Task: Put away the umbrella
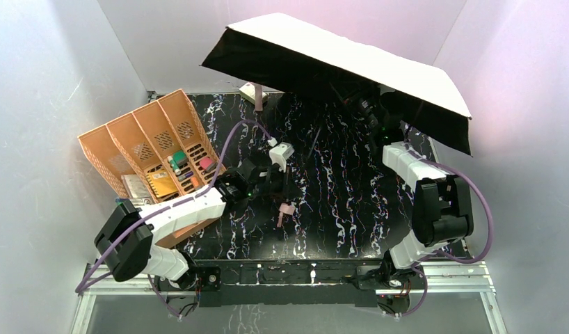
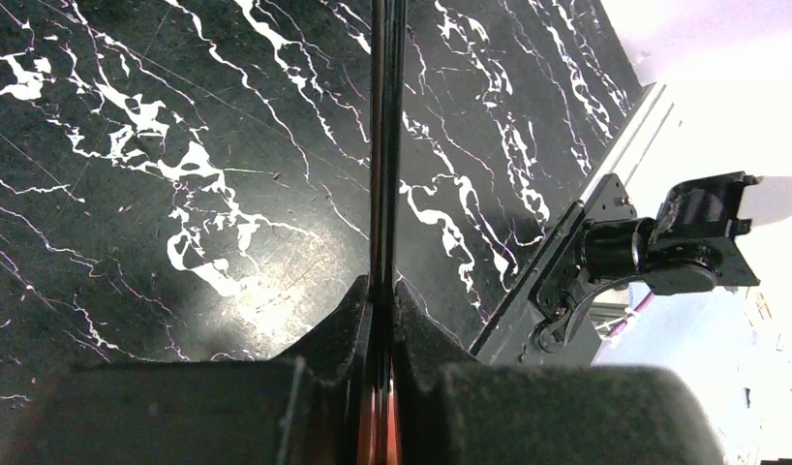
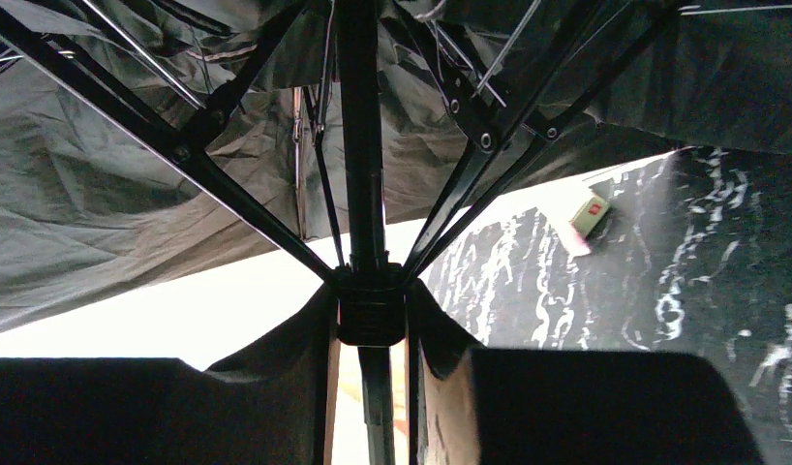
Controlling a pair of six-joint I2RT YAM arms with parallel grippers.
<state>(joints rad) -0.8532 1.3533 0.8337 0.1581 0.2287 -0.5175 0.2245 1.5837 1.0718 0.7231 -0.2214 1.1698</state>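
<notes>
one umbrella [image 1: 337, 59], two pincers, one orange rack [image 1: 129, 156] with several slots, one small cream box [image 1: 250, 92], all on one black marbled table [image 1: 351, 202].

the umbrella is open and tipped over the far right of the table, pale side up, black side down. its thin shaft slants down toward the middle, ending in a pink handle [image 1: 285, 211] just above the tabletop.

the left pincer [image 1: 273, 178] sits partway along that shaft, above the handle. its wrist view shows the fingers [image 2: 349, 320] drawn narrow, with the dark shaft [image 2: 385, 145] pinched between them.

the right pincer [image 3: 371, 310] is up under the canopy. its fingers press on either side of the black sliding hub [image 3: 371, 305], where the ribs [image 3: 228, 194] fan out.

the overhead view gives the whole layout – rack on the left, box at the far edge, handle low. it hides the right pincer's tips behind the fabric. the right wrist view alone shows the hub, the ribs and the slack black underside [image 3: 111, 223], with the cream box [image 3: 591, 213] beyond the canopy's edge. the left wrist view shows only shaft, tabletop and the base of the other arm [image 2: 663, 242].
</notes>
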